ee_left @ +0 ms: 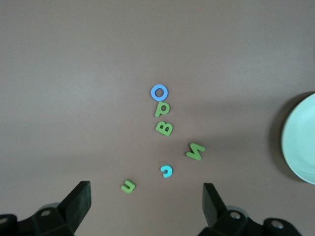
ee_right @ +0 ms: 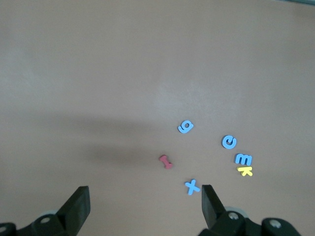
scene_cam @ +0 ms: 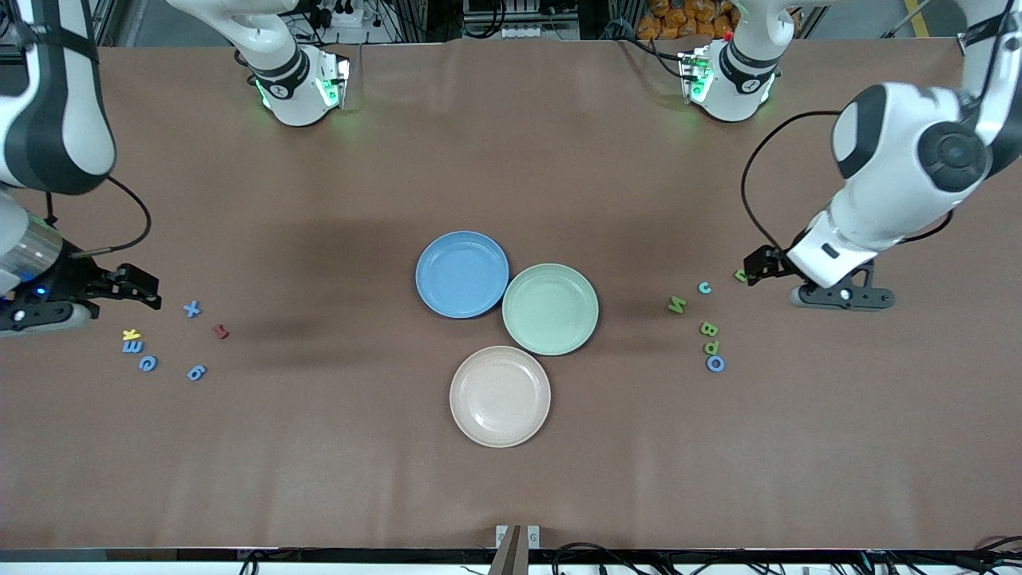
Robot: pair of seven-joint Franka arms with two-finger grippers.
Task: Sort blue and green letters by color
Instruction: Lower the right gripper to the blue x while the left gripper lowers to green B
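Three plates are sitting together in the middle of the brown surface (scene_cam: 511, 160): a blue plate (scene_cam: 461, 274), a pale green plate (scene_cam: 550, 308) touching it on the left arm's side, and a beige plate (scene_cam: 500, 395) nearest the front camera.

The letters are lying in two loose groups, none of them on a plate yet. Toward the left arm's end, a blue O (scene_cam: 715, 363) is lying nearest the front camera, with a green P (scene_cam: 711, 347) just beside it and a green B (scene_cam: 708, 328) next in the same row. A green N (scene_cam: 677, 304) is resting a little closer to the plates, a small light blue letter (scene_cam: 705, 287) (hard to read) is lying farther from the camera, and a small green letter (scene_cam: 740, 275) is sitting close by the left hand (scene_cam: 758, 263). That hand is hovering high over the surface with its fingers (ee_left: 78, 201) spread wide apart, holding nothing.

Toward the right arm's end, a blue X (scene_cam: 192, 308), a blue E (scene_cam: 132, 346), a blue round letter (scene_cam: 148, 363) and a blue 9 (scene_cam: 196, 372) are lying near each other. A yellow K (scene_cam: 131, 335) is touching the E, and a dark red letter (scene_cam: 221, 331) is lying apart, closer to the plates. The right hand (scene_cam: 140, 289) is hanging over the surface beside the X, its fingers (ee_right: 81, 204) also wide apart and empty.
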